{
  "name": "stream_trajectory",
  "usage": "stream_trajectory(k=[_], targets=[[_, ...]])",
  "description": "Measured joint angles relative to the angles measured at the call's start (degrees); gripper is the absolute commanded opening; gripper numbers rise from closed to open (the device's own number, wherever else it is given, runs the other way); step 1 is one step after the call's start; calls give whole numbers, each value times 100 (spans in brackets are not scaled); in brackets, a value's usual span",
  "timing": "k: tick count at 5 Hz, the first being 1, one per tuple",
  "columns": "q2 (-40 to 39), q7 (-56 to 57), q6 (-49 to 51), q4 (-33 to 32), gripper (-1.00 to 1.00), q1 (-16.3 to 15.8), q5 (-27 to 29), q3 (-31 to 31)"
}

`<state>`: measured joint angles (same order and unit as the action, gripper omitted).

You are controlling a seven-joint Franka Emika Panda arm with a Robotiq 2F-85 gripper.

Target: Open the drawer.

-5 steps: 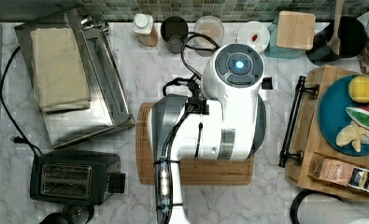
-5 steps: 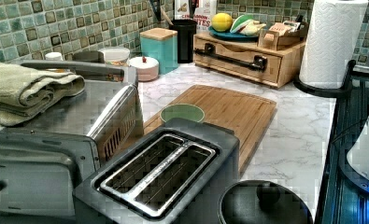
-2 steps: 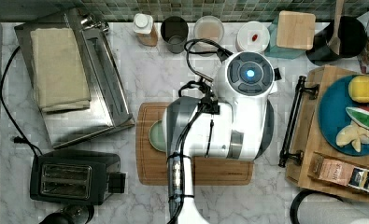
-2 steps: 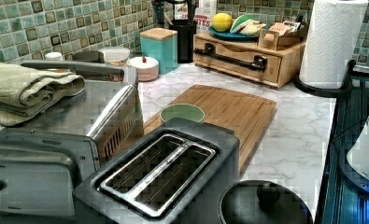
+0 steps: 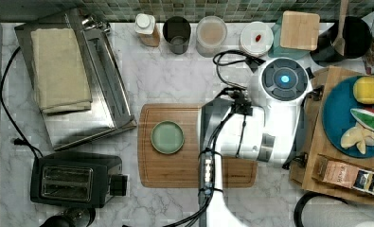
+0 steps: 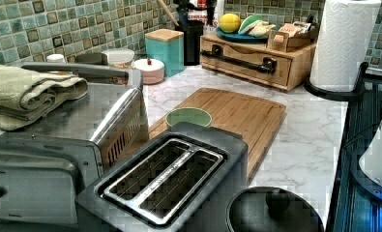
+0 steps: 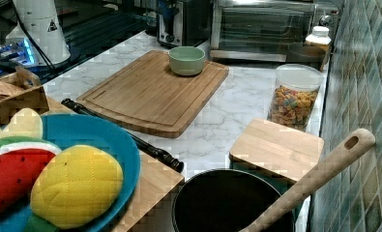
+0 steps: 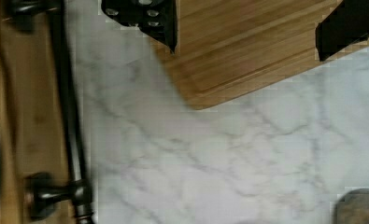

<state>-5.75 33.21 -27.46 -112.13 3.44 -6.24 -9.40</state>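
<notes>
The drawer (image 6: pixel 249 62) sits shut at the far end of the marble desk (image 6: pixel 304 145) in the left view, its black bar handle (image 8: pixel 70 116) untouched. The pincer (image 8: pixel 247 30) hangs spread wide over the corner of the cutting board (image 8: pixel 238 51), beside the handle, holding nothing.

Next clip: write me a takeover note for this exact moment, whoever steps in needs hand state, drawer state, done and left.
Hand: open, empty, above the marble beside the cutting board corner.
Drawer: shut in the wooden box under the blue plate; its black bar handle is untouched, apart from the fingers.
Done: nothing on the drawer yet.
Left: reach the handle, close on it, pull the drawer out.
</notes>
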Motion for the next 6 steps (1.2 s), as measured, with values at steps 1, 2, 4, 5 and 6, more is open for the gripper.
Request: stream_trajectory(k=[1,2,4,5,6], targets=[[1,84,-597,-151,100,103,-475,-190],[-7,484,-866,-224,100,277,-531,-230],[-149,968,-1255,-392,100,550,-531,-316],[-171,1421,-1711,-615,100,599,-531,-399],[-179,1491,-1859,-817,100,609,-531,-448]])
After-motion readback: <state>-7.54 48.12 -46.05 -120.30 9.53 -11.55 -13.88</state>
